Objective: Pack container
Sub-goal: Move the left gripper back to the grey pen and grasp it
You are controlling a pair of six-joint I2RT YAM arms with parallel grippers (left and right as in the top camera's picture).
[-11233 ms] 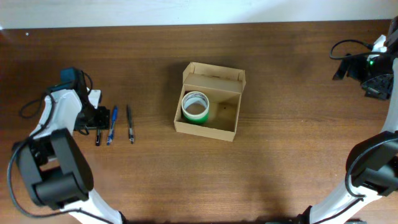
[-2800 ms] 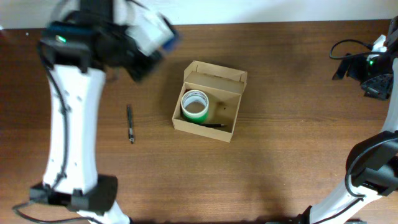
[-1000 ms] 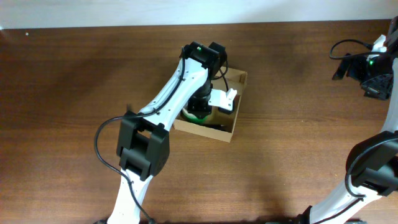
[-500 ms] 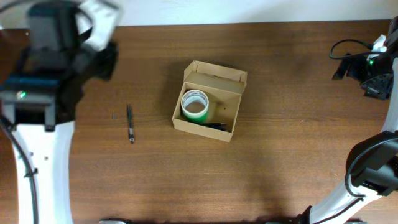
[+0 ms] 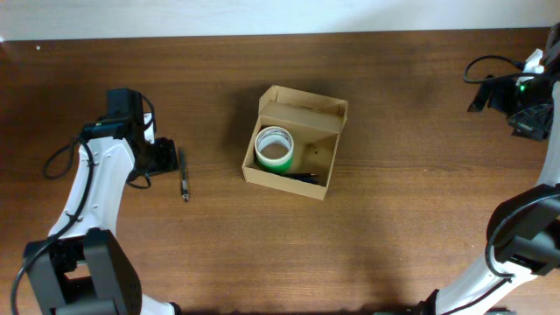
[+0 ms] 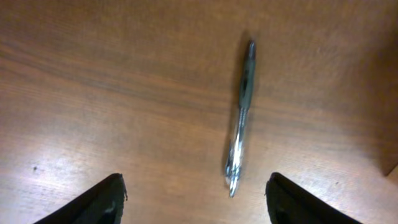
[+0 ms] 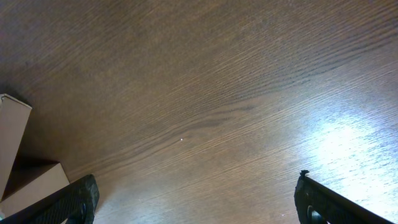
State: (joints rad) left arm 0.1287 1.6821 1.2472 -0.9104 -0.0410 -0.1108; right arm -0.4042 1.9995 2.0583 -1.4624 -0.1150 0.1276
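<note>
The container (image 5: 302, 116) sits open at mid-table, well to the right of my left hand: a small rectangular box of tan cardboard, plain brown on every face I can see, its hinged flap standing up along the far edge. Inside, against the left wall, lies a tape roll (image 5: 275, 135), flat on its side, round, green round the outside with a pale white ring on top. Along the near wall of the box there is something dark and slim (image 5: 302, 176); I can't make out what it is from above.

On the table (image 5: 394, 219), dark wood with a fine grain running across, one pen (image 5: 183, 173) lies just right of my left gripper (image 5: 162, 157). From my left wrist the pen (image 6: 239, 118) shows a dark grip section and a shiny, glassy barrel; any lettering on it is too small to read. My left gripper (image 6: 194, 180) is spread wide and empty, black fingertips (image 6: 112, 193) far apart, the pen's near tip reaching in between them and touching neither.

My right gripper (image 5: 529, 109) is off at the far right edge, well away from the box. Its wrist view shows the right gripper (image 7: 196, 186) splayed wide over bare wood, nothing between the jaws, with a bright glare patch on the grain and a tan cardboard corner at the left edge.
</note>
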